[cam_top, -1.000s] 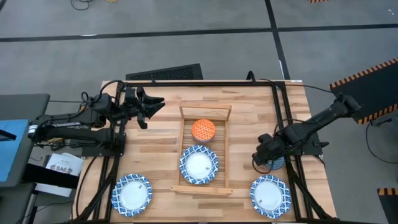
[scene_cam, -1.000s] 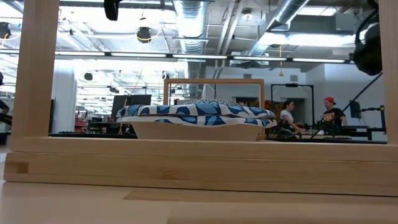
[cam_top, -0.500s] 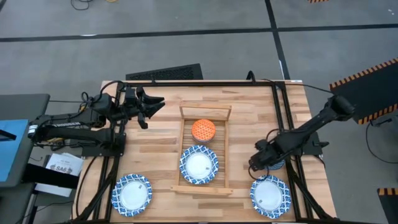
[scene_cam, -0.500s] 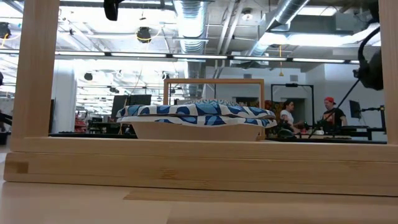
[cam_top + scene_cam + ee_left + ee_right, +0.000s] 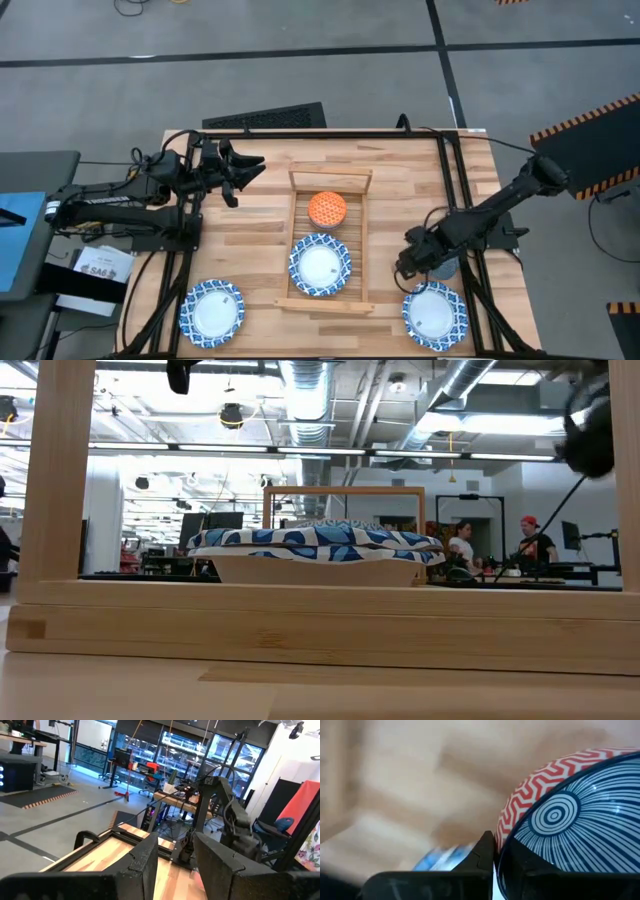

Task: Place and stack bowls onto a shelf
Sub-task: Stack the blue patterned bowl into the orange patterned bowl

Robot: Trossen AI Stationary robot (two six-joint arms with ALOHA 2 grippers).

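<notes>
Plank tabletop (image 5: 260, 235), grey floor (image 5: 300, 60), two people (image 5: 495, 550) beyond the table

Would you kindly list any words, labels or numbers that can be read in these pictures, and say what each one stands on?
"SA6": partly readable on the white sheet lying left of the table, under the left arm; the rest of its print is too small to read.
Bowls, shelf: patterns only, no writing.
Room behind, in the low and left wrist views: no sign is legible.

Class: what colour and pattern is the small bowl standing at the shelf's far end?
Orange bowl with a fine white pattern; high view.
</notes>
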